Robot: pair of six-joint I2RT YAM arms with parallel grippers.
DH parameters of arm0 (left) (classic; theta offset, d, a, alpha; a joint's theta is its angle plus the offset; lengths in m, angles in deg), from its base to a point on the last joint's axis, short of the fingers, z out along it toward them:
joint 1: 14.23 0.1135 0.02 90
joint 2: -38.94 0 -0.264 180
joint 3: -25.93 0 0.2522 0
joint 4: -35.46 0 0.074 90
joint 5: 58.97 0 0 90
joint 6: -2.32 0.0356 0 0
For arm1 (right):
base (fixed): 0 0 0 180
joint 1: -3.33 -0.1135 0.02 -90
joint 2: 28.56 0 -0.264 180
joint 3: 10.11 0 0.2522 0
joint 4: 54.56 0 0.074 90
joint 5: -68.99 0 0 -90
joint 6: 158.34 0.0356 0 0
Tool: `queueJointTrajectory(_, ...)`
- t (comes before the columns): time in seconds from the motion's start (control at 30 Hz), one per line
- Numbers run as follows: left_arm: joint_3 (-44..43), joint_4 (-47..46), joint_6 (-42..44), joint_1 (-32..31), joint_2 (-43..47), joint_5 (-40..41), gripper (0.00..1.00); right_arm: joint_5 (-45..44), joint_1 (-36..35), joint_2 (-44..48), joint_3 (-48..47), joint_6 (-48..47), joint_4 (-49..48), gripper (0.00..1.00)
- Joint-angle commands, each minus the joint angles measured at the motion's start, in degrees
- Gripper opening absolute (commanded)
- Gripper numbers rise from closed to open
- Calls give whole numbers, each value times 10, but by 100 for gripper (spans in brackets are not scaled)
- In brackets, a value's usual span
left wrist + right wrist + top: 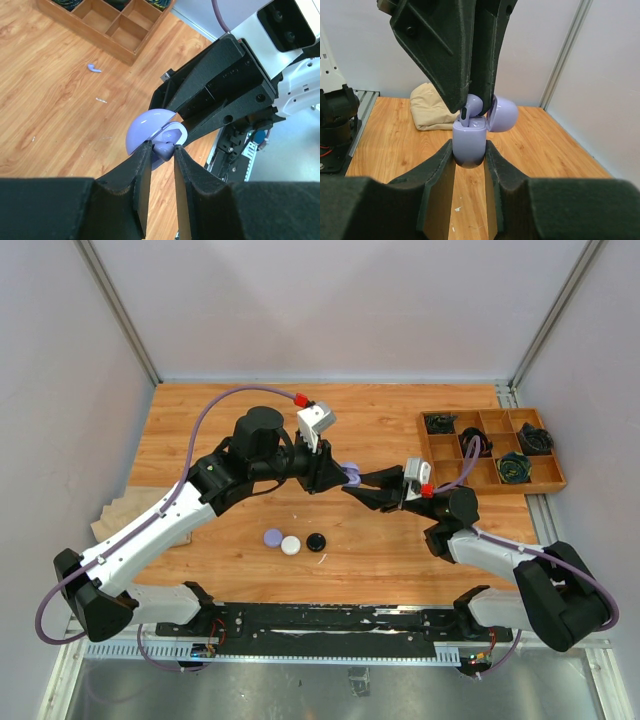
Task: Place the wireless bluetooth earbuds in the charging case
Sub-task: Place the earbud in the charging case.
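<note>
- Above the middle of the wooden table (200,420), well clear of its surface: two black grippers meeting tip to tip.
- Right gripper (469,150): pressed in on the rounded lavender charging case (469,136), gripping its lower body upright, hinged lid swung open to one side.
- Left gripper (162,147): pinching a small lavender bean-shaped earbud (166,148) from above, right at the mouth of the open case and seemingly partly into its well.
- Second lavender earbud (94,68): lying loose on the table, near the wooden compartment tray (497,424) holding coiled black cables (513,468) at the far right corner.
- Toward the near edge, in a row: a lavender round puck (273,537), a white round puck (291,545), a black round puck (316,541).
- To seat it well: hold the case steady and level, line the earbud up with its well, press straight down gently, let go only once seated.
- Best avoided: sideways force, likely to twist the case in its grip or knock the lid.
</note>
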Motion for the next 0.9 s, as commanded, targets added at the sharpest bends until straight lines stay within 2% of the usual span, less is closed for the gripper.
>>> queueJointTrajectory(0.0,-15,-12,13,-5,5,4,27,18,1,0,-2,2,-35,1)
queueJointTrajectory(0.27,-19,-15,42,-5,-4,-40,29,22,1,-3,-5,3,-35,1)
queueJointTrajectory(0.87,5,-21,229,-4,0,-77,36,67,1,-26,-28,39,-35,1)
